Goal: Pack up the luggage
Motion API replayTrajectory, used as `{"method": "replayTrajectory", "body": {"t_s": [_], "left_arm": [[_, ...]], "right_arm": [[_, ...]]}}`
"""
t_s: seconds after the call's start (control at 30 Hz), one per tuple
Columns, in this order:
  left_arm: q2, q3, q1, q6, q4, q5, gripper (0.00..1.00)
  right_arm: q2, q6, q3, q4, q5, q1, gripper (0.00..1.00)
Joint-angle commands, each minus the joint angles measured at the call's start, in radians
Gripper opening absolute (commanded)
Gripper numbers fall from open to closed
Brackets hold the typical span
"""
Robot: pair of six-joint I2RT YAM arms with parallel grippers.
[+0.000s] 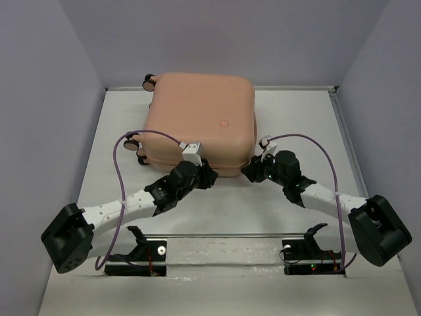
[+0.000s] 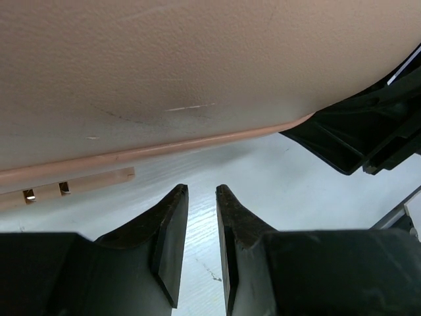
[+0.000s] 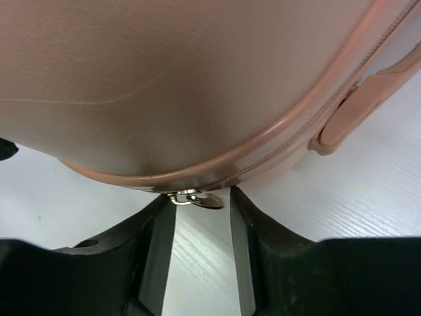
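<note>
The luggage is a closed peach-pink hard-shell suitcase lying flat at the table's middle back. My left gripper is at its near edge, just off the shell. In the left wrist view its jaws are a narrow gap apart and empty, below the luggage's side. My right gripper is at the near right corner. In the right wrist view its jaws are open, with the metal zipper pull between the fingertips, under the luggage's seam.
Wheels stick out on the luggage's left side. A peach side handle shows to the right of the corner. The right gripper's black body is close to the left one. Grey walls enclose the table; two black stands sit at the near edge.
</note>
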Motion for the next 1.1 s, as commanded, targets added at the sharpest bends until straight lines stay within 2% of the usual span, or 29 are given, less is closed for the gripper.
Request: {"method": "replayTrajectory", "body": {"t_s": [0.0,0.07,0.1,0.13,0.3,0.47,0.53,0.63,0.67,0.77,0.93,1.0,1.07], "left_arm": [[0.023,0.061,-0.007,0.036,0.047,-0.054,0.35],[0.041,0.074,-0.007,0.043,0.052,-0.061,0.35],[0.049,0.083,-0.007,0.046,0.061,-0.067,0.35],[0.055,0.089,-0.007,0.054,0.064,-0.072,0.35],[0.133,0.149,-0.005,0.079,0.09,-0.136,0.35],[0.213,0.233,0.004,0.094,0.122,-0.143,0.35],[0.265,0.277,0.005,0.102,0.13,-0.13,0.35],[0.328,0.331,0.007,0.102,0.141,-0.11,0.35],[0.353,0.343,0.008,0.102,0.144,-0.091,0.34],[0.383,0.379,0.021,0.096,0.147,-0.054,0.34],[0.368,0.381,0.041,0.097,0.124,-0.009,0.33],[0.307,0.358,0.054,0.099,0.07,0.003,0.37],[0.205,0.341,0.068,0.091,0.001,-0.009,0.53]], "right_arm": [[0.013,-0.012,0.041,0.133,-0.017,-0.008,0.37],[0.015,-0.005,0.039,0.158,-0.004,-0.008,0.24],[0.016,-0.003,0.036,0.162,0.001,-0.008,0.11],[0.015,0.002,0.036,0.167,0.004,-0.008,0.07],[-0.058,0.074,0.004,0.129,0.003,0.014,0.07],[-0.194,0.132,-0.027,-0.082,0.059,0.096,0.07],[-0.231,0.149,-0.036,-0.115,0.058,0.145,0.07],[-0.176,0.161,0.038,-0.17,0.142,0.319,0.07],[-0.095,0.169,0.102,-0.177,0.191,0.398,0.07],[0.054,0.212,0.197,-0.161,0.309,0.494,0.07],[0.107,0.247,0.233,-0.082,0.47,0.494,0.07],[0.104,0.255,0.207,-0.065,0.516,0.494,0.07],[0.101,0.261,0.19,-0.06,0.518,0.494,0.07]]}}
